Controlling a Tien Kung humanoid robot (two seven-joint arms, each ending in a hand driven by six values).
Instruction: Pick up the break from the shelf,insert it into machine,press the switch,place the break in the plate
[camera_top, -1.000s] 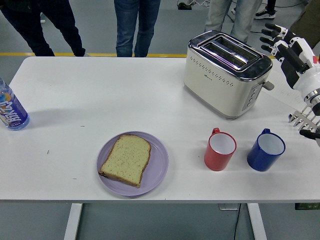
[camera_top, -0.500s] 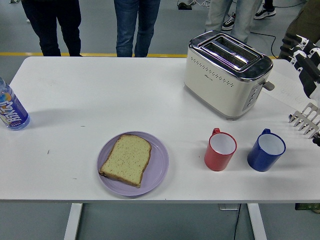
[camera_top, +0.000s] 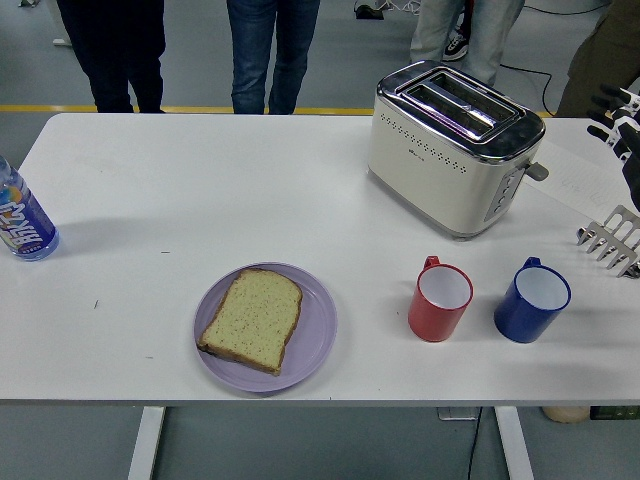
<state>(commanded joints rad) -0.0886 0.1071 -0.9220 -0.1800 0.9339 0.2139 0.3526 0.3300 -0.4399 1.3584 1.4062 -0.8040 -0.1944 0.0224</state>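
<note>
one bread slice, one plate, two mugs.

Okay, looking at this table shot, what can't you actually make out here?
- Right hand, head view: cut off by the right edge, so its grasp is unreadable.
- Rack, head view: right edge crops it; contents unseen.
- Bottle, head view: left edge clips it.
- Left hand: outside the picture.
- People at far side: top edge cuts them off.

Bread slice lies flat on purple plate; toaster slots empty.
</note>
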